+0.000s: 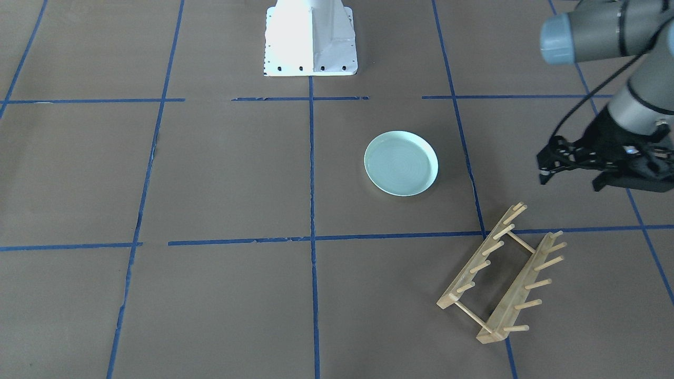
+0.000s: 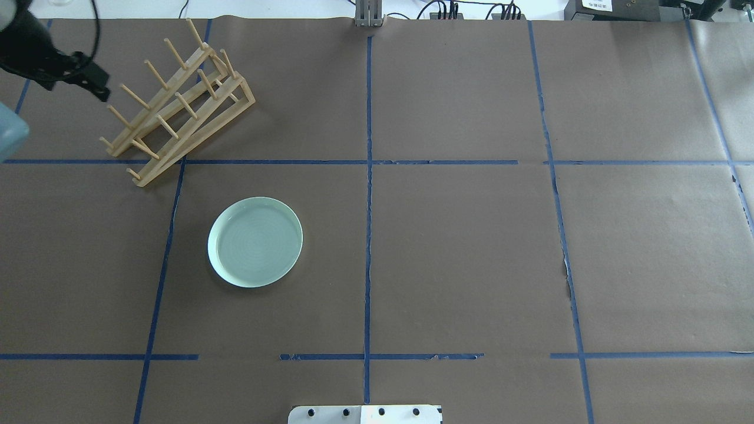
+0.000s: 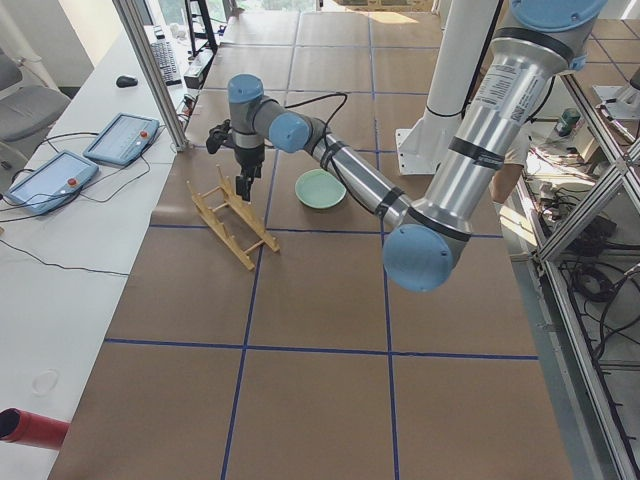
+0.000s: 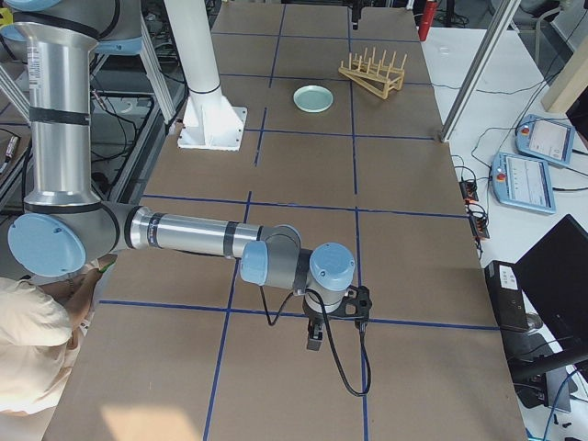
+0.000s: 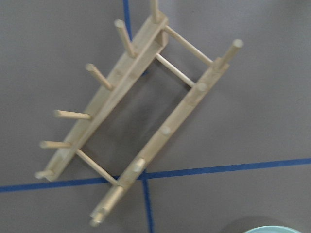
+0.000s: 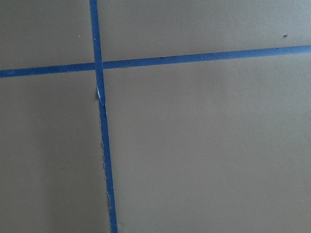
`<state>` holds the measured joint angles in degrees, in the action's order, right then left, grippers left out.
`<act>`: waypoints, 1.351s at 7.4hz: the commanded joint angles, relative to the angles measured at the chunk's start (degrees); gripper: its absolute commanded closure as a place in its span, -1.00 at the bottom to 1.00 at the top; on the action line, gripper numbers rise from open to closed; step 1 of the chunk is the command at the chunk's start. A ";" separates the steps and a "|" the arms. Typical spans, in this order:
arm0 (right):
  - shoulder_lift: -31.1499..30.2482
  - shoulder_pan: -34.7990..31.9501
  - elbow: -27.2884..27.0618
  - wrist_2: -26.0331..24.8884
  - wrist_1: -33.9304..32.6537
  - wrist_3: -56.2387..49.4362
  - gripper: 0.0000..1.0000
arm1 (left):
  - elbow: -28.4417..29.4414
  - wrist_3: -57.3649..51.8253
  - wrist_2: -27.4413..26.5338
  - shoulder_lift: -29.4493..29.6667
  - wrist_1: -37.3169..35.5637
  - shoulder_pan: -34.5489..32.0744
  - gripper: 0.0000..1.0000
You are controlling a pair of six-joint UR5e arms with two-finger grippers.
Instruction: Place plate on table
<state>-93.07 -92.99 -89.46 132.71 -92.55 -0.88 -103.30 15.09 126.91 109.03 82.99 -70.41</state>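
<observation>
left pincer [image 1: 570, 178] partly cropped, plate [image 5: 272, 229] cut by wrist view's bottom edge

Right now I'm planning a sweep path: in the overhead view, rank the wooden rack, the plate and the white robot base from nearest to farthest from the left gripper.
From the left gripper, at that view's top left:
1. wooden rack, right beside it, far side.
2. plate, left of centre.
3. white robot base, bottom edge, middle.

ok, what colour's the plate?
Pale mint green, faint concentric rings; the plate shows best in the overhead view.
</observation>
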 commanded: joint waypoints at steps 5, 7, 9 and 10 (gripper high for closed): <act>0.00 0.00 -0.01 0.00 0.00 0.00 -1.00 | 7.15 -22.82 4.84 -25.44 7.19 -21.24 -1.00; 0.00 0.00 0.07 0.00 0.00 0.00 -1.00 | 7.32 -22.04 4.58 -25.62 6.40 -23.81 -1.00; 0.00 0.00 -0.01 0.00 0.00 0.00 -1.00 | 7.15 -22.03 3.96 -24.83 6.57 -23.64 -1.00; 0.00 0.00 -0.01 0.00 0.00 0.00 -1.00 | 6.02 -22.12 4.66 -24.57 6.66 -23.55 -1.00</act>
<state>-93.08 -92.99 -89.46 132.72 -92.55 -0.88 -96.41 -6.99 131.12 84.13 89.55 -93.99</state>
